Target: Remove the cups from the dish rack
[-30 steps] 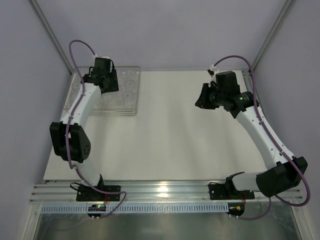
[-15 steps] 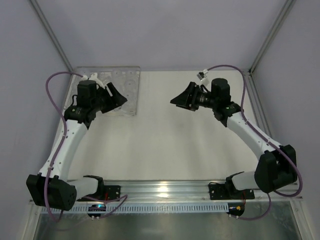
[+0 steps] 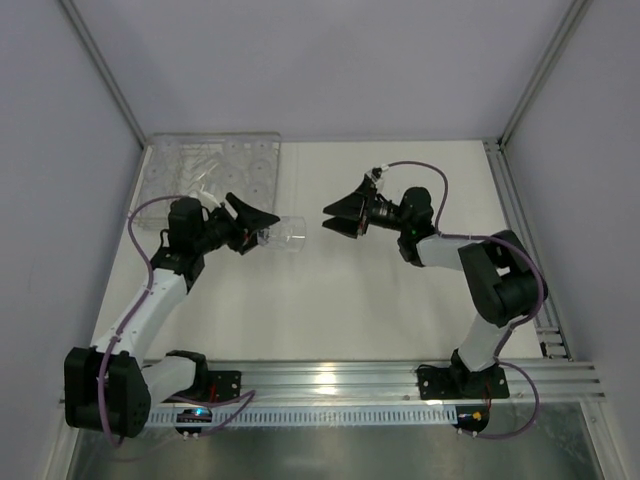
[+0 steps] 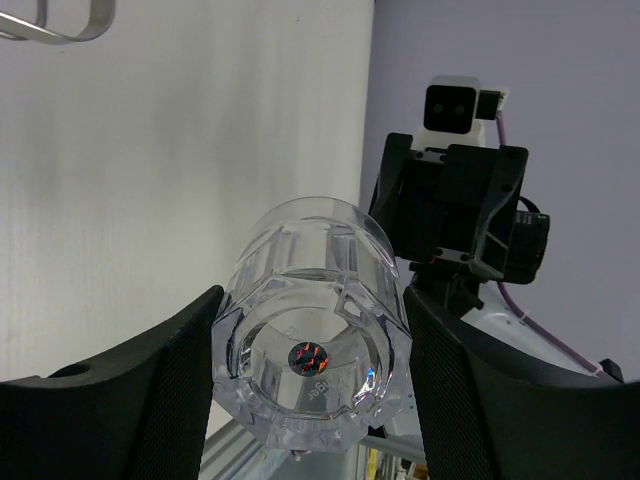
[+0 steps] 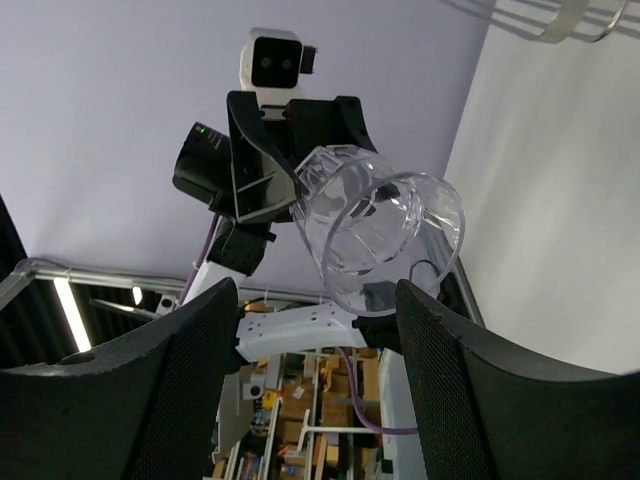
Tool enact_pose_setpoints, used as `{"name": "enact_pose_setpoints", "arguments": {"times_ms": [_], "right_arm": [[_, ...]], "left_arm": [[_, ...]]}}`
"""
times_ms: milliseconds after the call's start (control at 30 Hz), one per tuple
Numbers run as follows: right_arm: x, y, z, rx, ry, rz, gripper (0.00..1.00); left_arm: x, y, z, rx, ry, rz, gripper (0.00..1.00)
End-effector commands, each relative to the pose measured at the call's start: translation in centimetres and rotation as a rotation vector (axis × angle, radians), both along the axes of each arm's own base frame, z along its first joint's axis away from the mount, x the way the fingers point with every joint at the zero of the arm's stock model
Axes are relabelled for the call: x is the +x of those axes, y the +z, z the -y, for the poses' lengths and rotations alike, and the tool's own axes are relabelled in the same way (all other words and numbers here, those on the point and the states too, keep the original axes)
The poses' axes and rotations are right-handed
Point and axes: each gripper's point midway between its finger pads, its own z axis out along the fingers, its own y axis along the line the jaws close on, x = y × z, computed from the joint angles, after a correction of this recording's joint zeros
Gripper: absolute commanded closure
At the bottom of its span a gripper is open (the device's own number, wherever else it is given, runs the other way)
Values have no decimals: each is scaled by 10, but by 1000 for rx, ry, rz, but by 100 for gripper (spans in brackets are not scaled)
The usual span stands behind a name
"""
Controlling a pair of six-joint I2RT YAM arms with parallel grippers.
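My left gripper [image 3: 262, 228] is shut on a clear plastic cup [image 3: 287, 233] and holds it sideways above the middle of the table. In the left wrist view the cup [image 4: 310, 340] shows its base, with a black finger [image 4: 150, 400] pressed on each side. Its round rim points at my right gripper [image 3: 330, 222], which stands open a short way off with nothing between its jaws. In the right wrist view the cup [image 5: 375, 220] hangs just beyond my open right gripper [image 5: 315, 290]. The dish rack [image 3: 278, 160] sits at the far left corner with several clear cups in it.
Grey walls and slanted frame posts [image 3: 100, 75] close in the table on three sides. A metal rail [image 3: 330, 385] with both arm bases runs along the near edge. A second rail [image 3: 525, 270] lines the right side. The white tabletop [image 3: 330, 300] lies below both grippers.
Both arms have swung in to the table's middle. The left gripper left the rack and now holds a cup out to the right. The right gripper's jaws have opened, facing it.
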Motion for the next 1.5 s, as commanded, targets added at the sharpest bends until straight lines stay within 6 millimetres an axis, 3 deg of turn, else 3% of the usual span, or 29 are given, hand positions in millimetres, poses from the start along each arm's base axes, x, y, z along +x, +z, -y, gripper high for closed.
{"name": "enact_pose_setpoints", "arguments": {"times_ms": [0, 167, 433, 600, 633, 667, 800, 833, 867, 900, 933, 967, 1167, 1200, 1233, 1267, 1300, 1333, 1433, 1467], "right_arm": [[-27, 42, -15, 141, 101, 118, 32], [-38, 39, -35, 147, 150, 101, 33], [-49, 60, -45, 223, 234, 128, 47], [-52, 67, -45, 256, 272, 149, 78], [-53, 68, -44, 260, 280, 134, 91], [-54, 66, -44, 259, 285, 130, 96], [-58, 63, -43, 247, 289, 132, 96], [-58, 62, -43, 240, 285, 133, 96], [-60, 58, -43, 226, 283, 130, 96], [-62, 58, -43, 199, 277, 143, 96], [-62, 54, -42, 177, 268, 149, 96], [-64, 48, -42, 151, 261, 144, 96], [-68, 19, -37, -110, 207, 226, 96], [-75, -7, -33, -238, 226, 93, 96], [-73, -18, -35, -384, 199, 293, 96], [-66, 3, -43, -490, 180, 390, 96], [-86, -29, -26, -729, 227, 297, 96], [-94, -37, -33, -905, 250, 469, 96], [-106, -40, -34, -1140, 313, 536, 96], [-120, -41, -47, -1169, 354, 578, 96]], "left_arm": [[-1, 54, 10, -112, -46, 161, 100], [-1, 49, 10, -122, -37, 148, 100], [-8, 26, 25, -45, -58, 99, 100], [-8, 27, 34, -41, -70, 107, 100], [-7, 28, 34, -40, -65, 107, 100], [-6, 29, 33, -34, -61, 113, 98], [-3, 25, 29, 13, -42, 108, 72], [-1, 25, 27, 31, -33, 115, 48], [-5, 11, 21, 76, -15, 46, 35], [2, 13, 11, 141, 31, 72, 24], [3, 7, 3, 187, 65, 49, 5], [-1, -4, -5, 245, 84, -3, 0], [3, -8, -70, 583, 281, -16, 0], [-1, -11, -79, 629, 300, -32, 0], [1, -8, -97, 702, 362, -26, 0], [2, -7, -104, 738, 379, -25, 0], [2, -6, -109, 768, 394, -22, 0], [3, -3, -119, 820, 420, -17, 0], [9, -2, -126, 870, 431, -14, 0], [13, -1, -131, 897, 446, -18, 0]]}}
